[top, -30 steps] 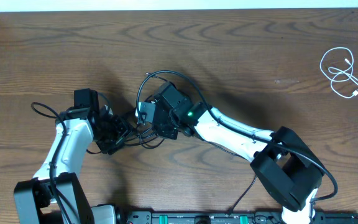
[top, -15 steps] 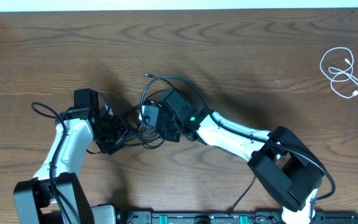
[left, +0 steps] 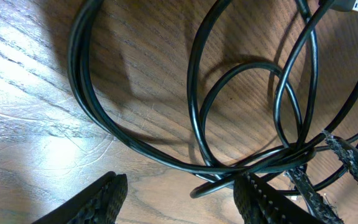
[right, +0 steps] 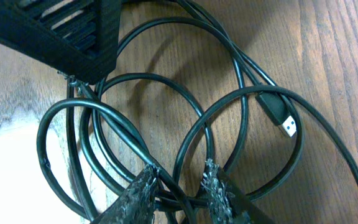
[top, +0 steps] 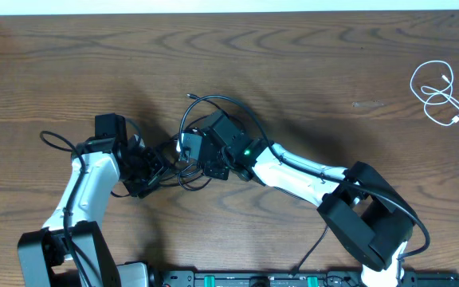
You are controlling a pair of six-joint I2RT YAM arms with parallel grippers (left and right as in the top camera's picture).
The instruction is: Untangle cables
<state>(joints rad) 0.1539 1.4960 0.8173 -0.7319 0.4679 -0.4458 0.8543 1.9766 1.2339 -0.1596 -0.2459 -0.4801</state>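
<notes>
My left claw (top: 144, 171) sits just left of the tangle of black cables (left: 79, 62). Its two fingers (left: 98, 202) stand well apart. Through that wrist camera I see the loops lying flat on the wooden table (top: 333, 56) in front of them. A bend of one strand reaches into the gap between the fingers, and neither pad presses on it. This claw holds nothing.

The tangle lies between my two claws, a heap of overlapping rings, and one larger loop arches out from its far side.

My right claw (right: 180, 171) is at the right edge of the tangle, facing the left one and close to it. Its fingers are drawn near together, low over the wood, with several black strands crossing the narrow gap between them. One strand runs right up against the left fingertip. Whether the pads actually bite on those strands I cannot tell. Beyond this claw, at the far side of the tangle, lies a black plug (right: 283, 121) with a bright metal end.

Far to the right of the tangle, well apart from both claws, the white cable (top: 438, 94) lies alone in a small loose coil.
</notes>
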